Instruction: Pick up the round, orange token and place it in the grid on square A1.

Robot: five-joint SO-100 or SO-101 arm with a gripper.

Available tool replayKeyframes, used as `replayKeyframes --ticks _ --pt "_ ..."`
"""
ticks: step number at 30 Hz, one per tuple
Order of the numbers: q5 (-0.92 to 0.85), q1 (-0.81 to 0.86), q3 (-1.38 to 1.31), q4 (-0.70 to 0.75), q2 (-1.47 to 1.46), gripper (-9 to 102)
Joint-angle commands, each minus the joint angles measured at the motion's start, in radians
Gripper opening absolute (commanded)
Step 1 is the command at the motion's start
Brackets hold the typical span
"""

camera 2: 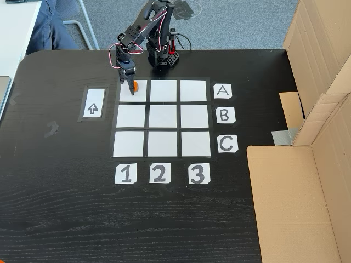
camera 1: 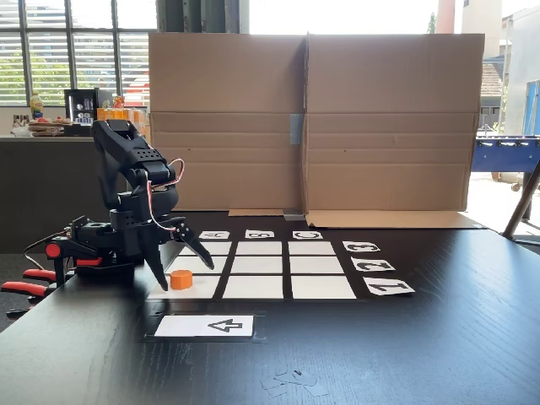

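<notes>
Sitting on a black table (camera 1: 439,337), in both fixed views: the grid (camera 2: 162,117) of nine white cells, edged by cards lettered A, B, C (camera 2: 225,115) and numbered 1, 2, 3 (camera 2: 158,173)

Resting on square A1 (camera 2: 140,96), the corner cell lining up with the A card and the 1 card: the orange token (camera 1: 181,279), lying flat on the paper near the cell's outer edge in the side-on fixed view, and partly hidden under the arm in the view from above (camera 2: 134,85)

Reaching down over that corner: the black gripper (camera 1: 184,266), jaws spread wide, one finger (camera 1: 157,263) standing just left of the token in the side-on view, the other angling off to the right above it, neither visibly touching it

Trailing from the wrist: a loop of red and white wire (camera 1: 173,169)

Lying just outside the grid beside square A1: a white arrow card (camera 2: 93,103)

Standing along the far side of the table in the side-on view: a folded cardboard screen (camera 1: 312,118)

Showing at the top left corner of the view from above: a seated person's leg in blue (camera 2: 49,24)
</notes>
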Motion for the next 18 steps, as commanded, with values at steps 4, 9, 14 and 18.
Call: replayKeyframes --ticks 4,9,14,18 --pt "-0.023 0.149 -0.143 -0.043 0.028 43" --pt "-0.025 0.238 -0.256 -0.029 0.071 43" --pt "-0.025 0.327 -0.33 -0.028 0.143 43" --pt "-0.025 0.399 -0.367 -0.012 0.224 43"
